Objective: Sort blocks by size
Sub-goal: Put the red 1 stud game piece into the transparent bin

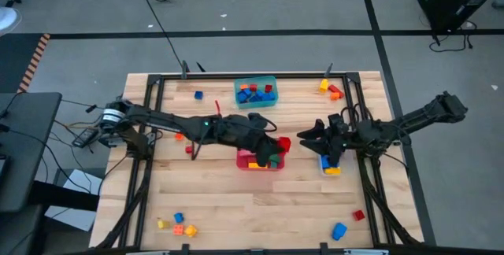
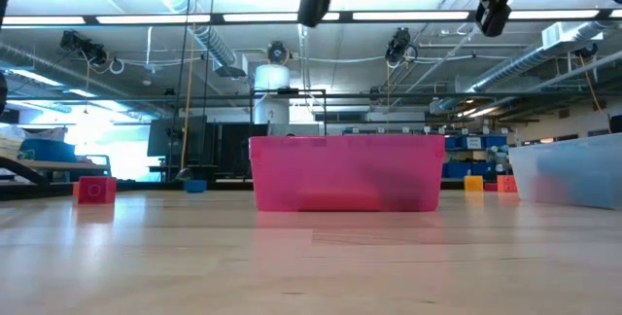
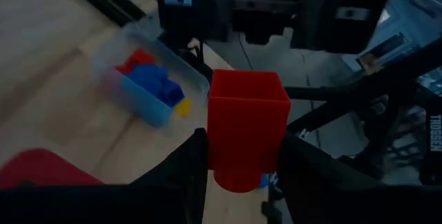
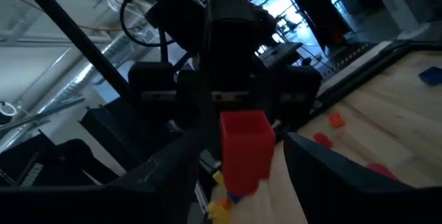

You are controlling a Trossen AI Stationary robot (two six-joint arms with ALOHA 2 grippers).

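Observation:
My left gripper [image 1: 277, 142] reaches from the table's left to the middle and is shut on a red block [image 3: 247, 117] above the right end of the red tub [image 1: 246, 160]. My right gripper [image 1: 305, 135] faces it from the right, open and close by. In the right wrist view its fingers [image 4: 169, 175] stand wide to either side of the red block [image 4: 245, 144], touching nothing. Below it a clear tub [image 1: 331, 164] holds blue and yellow blocks. A teal tub [image 1: 256, 91] with blue and red blocks stands at the far middle. My left gripper pinches the red block between its two fingers by two opposite side faces [image 3: 215, 151], at the end with the round stud [image 3: 235, 179]. The fingers come nearly level from the table's left. The block is lifted clear, sticking out past the fingertips toward my right gripper.
Loose blocks lie about the table: a blue one [image 1: 197, 95] at the far left, orange and yellow ones [image 1: 331, 88] at the far right, several [image 1: 177, 223] at the near left, a blue [image 1: 339, 230] and a red [image 1: 358, 216] at the near right. The red tub [image 2: 345, 172] holds blocks.

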